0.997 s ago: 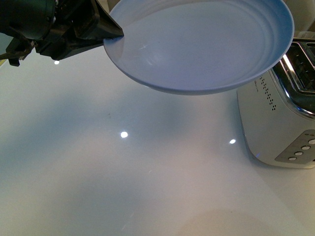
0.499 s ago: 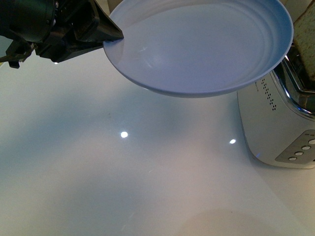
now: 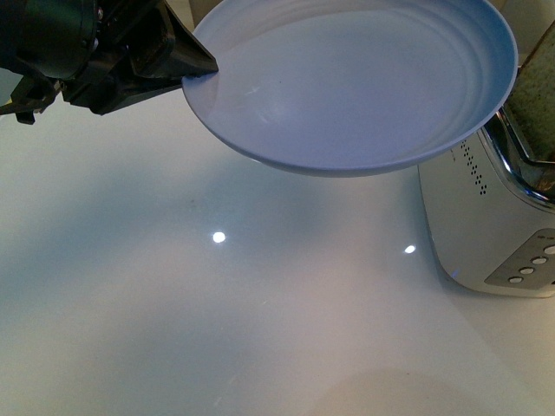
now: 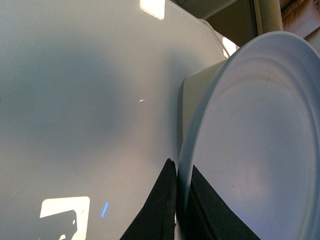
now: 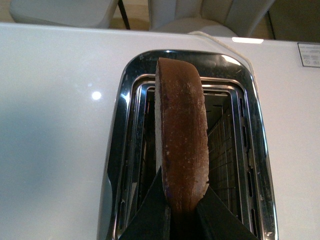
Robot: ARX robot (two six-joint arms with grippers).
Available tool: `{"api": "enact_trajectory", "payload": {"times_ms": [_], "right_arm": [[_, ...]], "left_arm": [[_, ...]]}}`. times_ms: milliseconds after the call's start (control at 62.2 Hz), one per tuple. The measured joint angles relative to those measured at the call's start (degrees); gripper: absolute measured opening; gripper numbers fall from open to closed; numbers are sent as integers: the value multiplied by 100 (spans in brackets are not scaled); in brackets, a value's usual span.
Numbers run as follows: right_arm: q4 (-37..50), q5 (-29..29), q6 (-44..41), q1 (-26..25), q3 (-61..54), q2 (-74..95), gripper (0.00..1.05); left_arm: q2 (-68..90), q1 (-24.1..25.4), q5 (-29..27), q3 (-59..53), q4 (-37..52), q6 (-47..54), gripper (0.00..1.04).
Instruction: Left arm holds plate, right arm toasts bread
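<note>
Front view: my left pincer [image 3: 196, 62] is clamped on the plate [image 3: 347, 95] rim; plate extends beyond the fingertips, raised, tilted, beside the toaster [image 3: 486, 217]; right wrist view: my right pincer [image 5: 184, 200] is clamped on the bread [image 5: 181, 130], held between the fingertips over the toaster slots.

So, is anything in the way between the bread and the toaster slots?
Nothing visible. The right gripper holds the bread edge-on above the toaster, whose slots look open and empty; the plate does not cover them.
</note>
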Motion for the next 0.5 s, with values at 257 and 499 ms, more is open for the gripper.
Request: {"api": "enact_trajectory", "payload": {"times_ms": [257,499], "right_arm": [[240,39,22,46,-138,286,3],[485,-35,90,46,-264,369,14]], "left_arm": [[-2,11,7,-17,0,0,3],[-2,15,11,-20,11,0,3]]}}
